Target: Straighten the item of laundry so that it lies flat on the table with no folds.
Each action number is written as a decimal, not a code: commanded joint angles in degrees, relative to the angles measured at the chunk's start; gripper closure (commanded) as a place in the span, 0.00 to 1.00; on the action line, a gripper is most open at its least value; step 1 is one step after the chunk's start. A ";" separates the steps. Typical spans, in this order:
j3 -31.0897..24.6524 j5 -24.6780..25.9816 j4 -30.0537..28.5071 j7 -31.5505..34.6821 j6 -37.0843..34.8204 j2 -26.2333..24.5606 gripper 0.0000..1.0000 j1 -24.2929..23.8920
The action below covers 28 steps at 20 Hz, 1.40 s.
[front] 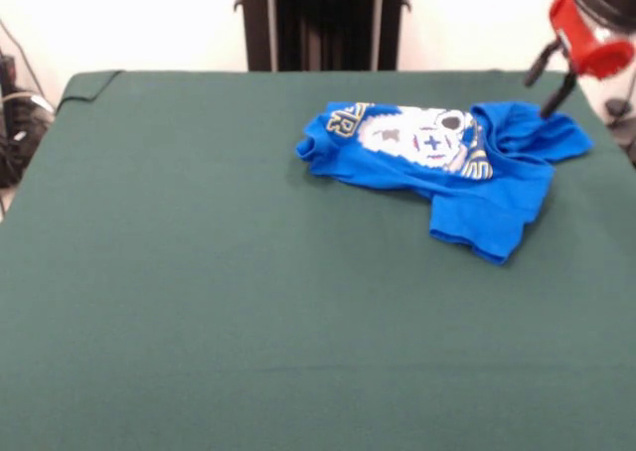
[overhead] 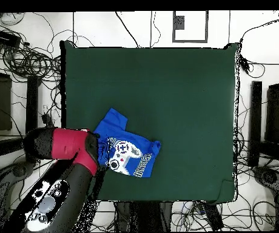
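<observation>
The bright blue T-shirt (front: 447,163) lies crumpled at the far right of the green table (front: 199,292). Its white controller print and part of the lettering face up, and one sleeve is folded over toward the right edge. My gripper (front: 540,95) hangs from the red wrist at the top right. Its two black fingers stand apart, open, and the lower tip is well above the shirt's right part. In the overhead view the shirt (overhead: 130,155) lies near the table's (overhead: 166,79) lower left, and the red wrist (overhead: 75,148) covers its left part and hides the gripper.
The black pedestal (front: 323,19) stands behind the table's far edge. The shirt lies close to the table's right edge in the front view. Cables (overhead: 30,57) and stands surround the table on the floor.
</observation>
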<state>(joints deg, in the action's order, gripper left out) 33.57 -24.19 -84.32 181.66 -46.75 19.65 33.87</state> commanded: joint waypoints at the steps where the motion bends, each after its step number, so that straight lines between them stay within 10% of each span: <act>1: -14.13 0.10 -15.97 -14.17 0.29 11.36 0.00 -8.03; 15: -13.74 17.56 -14.03 -5.42 12.88 3.47 0.00 -11.17; 28: -5.87 13.53 -0.84 14.33 6.89 -12.31 0.00 0.70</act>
<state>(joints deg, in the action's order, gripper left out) 29.61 -7.68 -90.55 181.50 -35.32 17.55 30.11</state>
